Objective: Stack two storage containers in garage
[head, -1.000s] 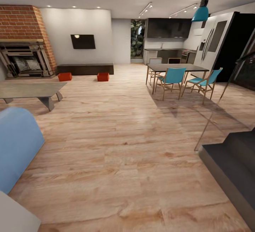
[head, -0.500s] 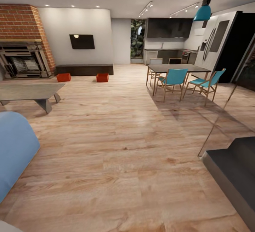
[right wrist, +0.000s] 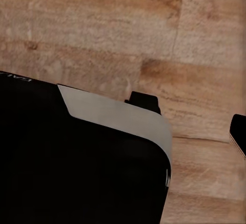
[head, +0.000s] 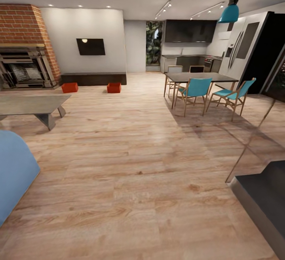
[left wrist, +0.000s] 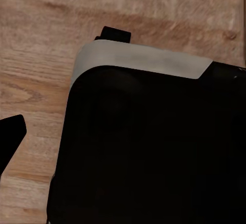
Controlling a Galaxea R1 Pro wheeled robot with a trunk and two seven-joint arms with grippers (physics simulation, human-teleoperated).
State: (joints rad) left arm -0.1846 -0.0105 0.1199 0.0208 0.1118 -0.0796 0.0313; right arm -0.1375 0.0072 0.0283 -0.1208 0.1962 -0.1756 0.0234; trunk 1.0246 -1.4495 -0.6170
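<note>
Far ahead, by the dark cabinet [head: 94, 78], two red bins [head: 69, 87] [head: 114, 87] are sitting side by side; you cannot tell your fingers' state.

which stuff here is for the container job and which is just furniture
For the job:
- left storage container, on the wood floor by the low cabinet
- right storage container, same spot, apart from the first

Just there:
- fireplace
- TV
- coffee table
- dining table
- teal chairs
</note>
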